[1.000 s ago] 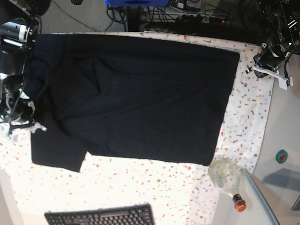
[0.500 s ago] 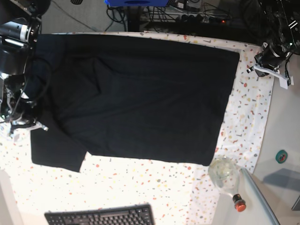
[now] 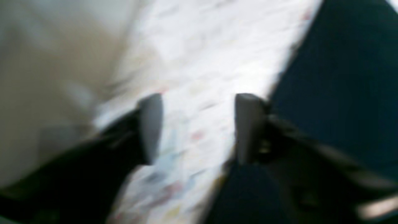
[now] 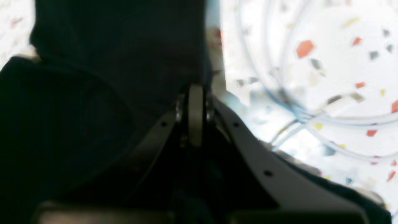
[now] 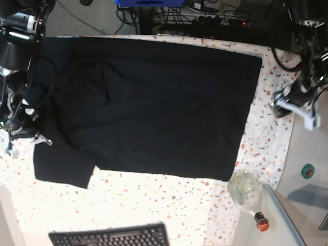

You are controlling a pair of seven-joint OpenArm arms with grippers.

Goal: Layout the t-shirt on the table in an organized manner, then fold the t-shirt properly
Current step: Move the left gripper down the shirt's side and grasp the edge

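The black t-shirt lies spread flat over most of the speckled table. At its left sleeve, my right gripper is shut. In the right wrist view the fingertips of that gripper are pressed together at the edge of the dark cloth, pinching it. My left gripper hangs over bare table to the right of the shirt's hem. The blurred left wrist view shows this gripper open and empty over the table, with the shirt beside its right finger.
A black keyboard lies at the near edge. A clear glass bottle with a red cap lies near the shirt's lower right corner. A green tape roll sits on the grey side surface. Thin cables run over the table beside the right gripper.
My left arm has moved nearer along the table's right side and its gripper has opened. My right gripper closed on the sleeve edge and has stayed there.
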